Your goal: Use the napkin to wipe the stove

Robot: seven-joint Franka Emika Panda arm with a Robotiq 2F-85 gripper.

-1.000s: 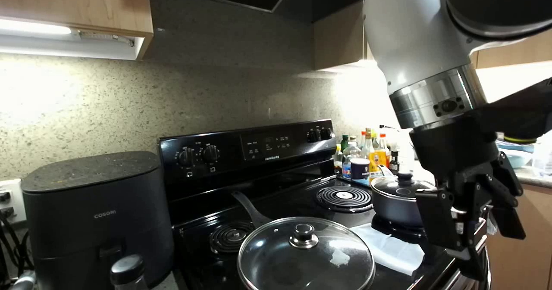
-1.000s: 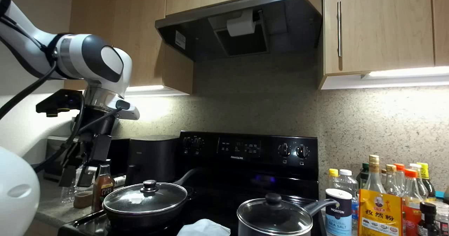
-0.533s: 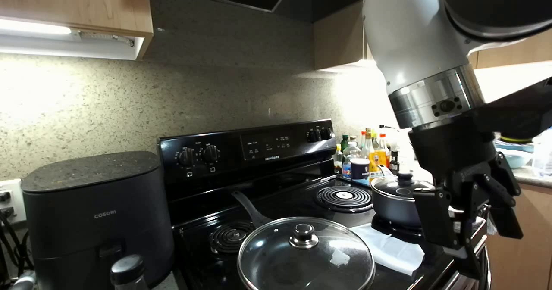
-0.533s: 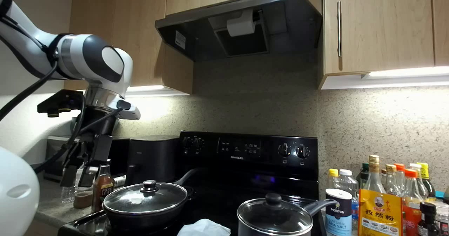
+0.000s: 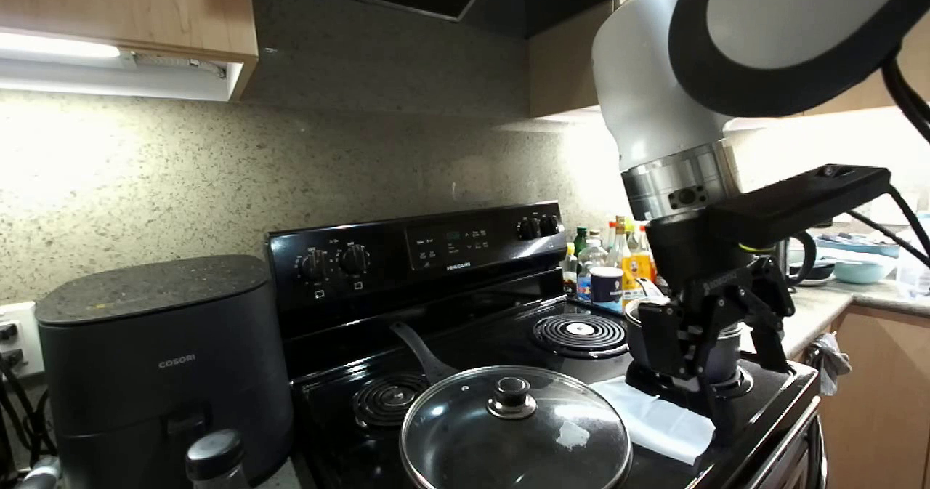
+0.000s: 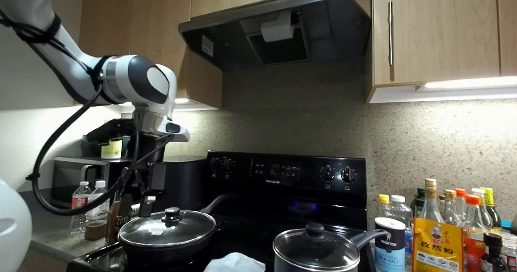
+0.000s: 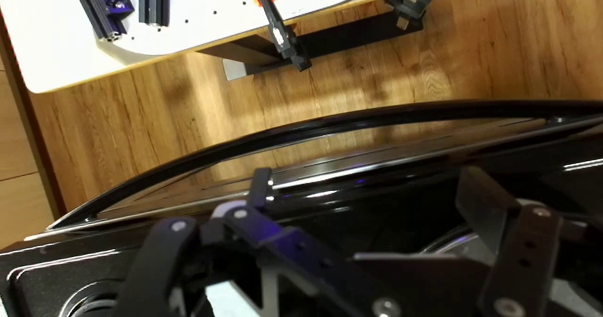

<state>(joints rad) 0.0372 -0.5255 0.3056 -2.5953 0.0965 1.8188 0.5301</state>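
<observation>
The napkin, a flat white sheet (image 5: 657, 422), lies on the black stove (image 5: 501, 344) between a covered pan and a covered pot. Its upper part shows as a white napkin (image 6: 235, 262) at the bottom of an exterior view. My gripper (image 5: 716, 369) hangs above the front of the stove, apart from the napkin and in line of sight with the pot. In the wrist view the open gripper (image 7: 372, 199) has its fingers wide apart over the black stove front, nothing between them. A corner of the napkin (image 7: 230, 298) peeks out behind a finger link there.
A lidded pan (image 6: 167, 235) and a lidded pot (image 6: 317, 251) stand on burners. An air fryer (image 5: 160, 358) is beside the stove; bottles (image 6: 444, 211) crowd the opposite counter. The oven handle (image 7: 282, 132) and a white table (image 7: 212, 25) show in the wrist view.
The arm has swung over the stove: leftward in one exterior picture, rightward and slightly lower in another. The gripper has stayed open. Napkin, pan and pot have not moved.
</observation>
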